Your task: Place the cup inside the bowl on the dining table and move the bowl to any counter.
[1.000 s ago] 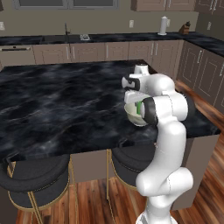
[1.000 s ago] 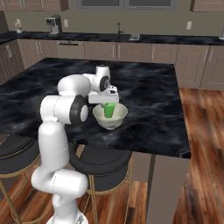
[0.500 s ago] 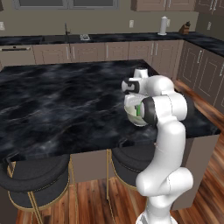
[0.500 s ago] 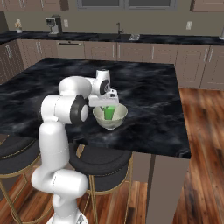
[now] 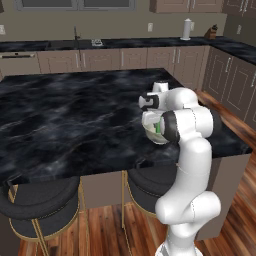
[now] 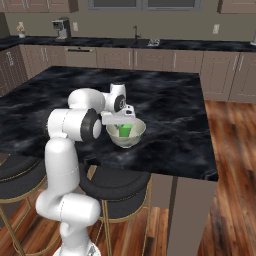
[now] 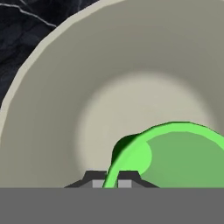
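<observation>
Item, nearest you: the pincer point(image 7: 111, 181), its two dark tips pressed onto the near rim of the green cup point(image 7: 175, 153), one tip inside the wall and one outside, so you are pinching the cup by its lip. Item: the cup itself, upright and mouth-up, its long axis running straight down from the pincer into the bowl point(image 7: 65, 87); in the right base view the cup point(image 6: 124, 130) stands inside the cream bowl point(image 6: 126, 134), low in the hollow, though whether its foot touches the bottom you cannot tell. Item: the relation your next move turns on: the cup hangs directly beneath the pincer point(image 6: 121, 118) and about over the centre of the bowl's well, so on my reading a release here leaves the cup inside; the bowl's rim then lies just beside the tips, nearer than any other hold. Item: the bowl point(image 5: 151, 131) sits on the dining table point(image 5: 65, 115) surface near its front edge, above the stools point(image 5: 42, 205). Item, farthest: the counter point(image 6: 150, 44) along the back wall, well apart from the bowl across the table; the second half of the task is not yet begun.
</observation>
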Robot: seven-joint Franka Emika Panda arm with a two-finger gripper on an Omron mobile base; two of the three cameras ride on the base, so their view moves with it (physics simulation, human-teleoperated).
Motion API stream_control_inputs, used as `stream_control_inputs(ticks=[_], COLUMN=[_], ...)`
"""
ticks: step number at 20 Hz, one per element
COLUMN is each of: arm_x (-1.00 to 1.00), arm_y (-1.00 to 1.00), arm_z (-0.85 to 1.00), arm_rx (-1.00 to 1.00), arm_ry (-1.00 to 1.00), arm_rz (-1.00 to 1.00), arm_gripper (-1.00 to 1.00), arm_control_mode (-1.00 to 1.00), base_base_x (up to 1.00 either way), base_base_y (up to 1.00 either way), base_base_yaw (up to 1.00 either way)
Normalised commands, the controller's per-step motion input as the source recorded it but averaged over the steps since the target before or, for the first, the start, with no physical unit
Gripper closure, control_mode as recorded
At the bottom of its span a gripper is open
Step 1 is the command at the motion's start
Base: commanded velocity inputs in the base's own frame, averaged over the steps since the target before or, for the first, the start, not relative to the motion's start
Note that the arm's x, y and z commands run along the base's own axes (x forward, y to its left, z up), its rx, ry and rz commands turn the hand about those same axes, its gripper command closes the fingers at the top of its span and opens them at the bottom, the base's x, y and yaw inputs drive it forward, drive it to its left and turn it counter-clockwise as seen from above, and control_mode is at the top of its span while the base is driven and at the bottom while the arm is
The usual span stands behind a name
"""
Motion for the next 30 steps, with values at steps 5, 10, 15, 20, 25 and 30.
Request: stream_control_inputs(ticks=[5, 10, 15, 20, 25, 30], arm_x=[0.0, 0.0, 0.0, 0.0, 0.0, 0.01], arm_y=[0.0, 0.0, 0.0, 0.0, 0.0, 0.0], arm_z=[0.0, 0.0, 0.0, 0.0, 0.0, 0.31], arm_rx=[0.0, 0.0, 0.0, 0.0, -0.01, -0.05], arm_ry=[0.0, 0.0, 0.0, 0.0, 0.03, 0.0], arm_rz=[0.0, 0.0, 0.0, 0.0, 0.0, 0.0], arm_gripper=[1.0, 1.0, -1.0, -1.0, -1.0, -1.0], arm_control_mode=[-1.0, -1.0, -1.0, -1.0, -1.0, -1.0], base_base_x=[0.0, 0.0, 0.0, 0.0, 0.0, 0.0], base_base_y=[0.0, 0.0, 0.0, 0.0, 0.0, 0.0], base_base_yaw=[0.0, 0.0, 0.0, 0.0, 0.0, 0.0])
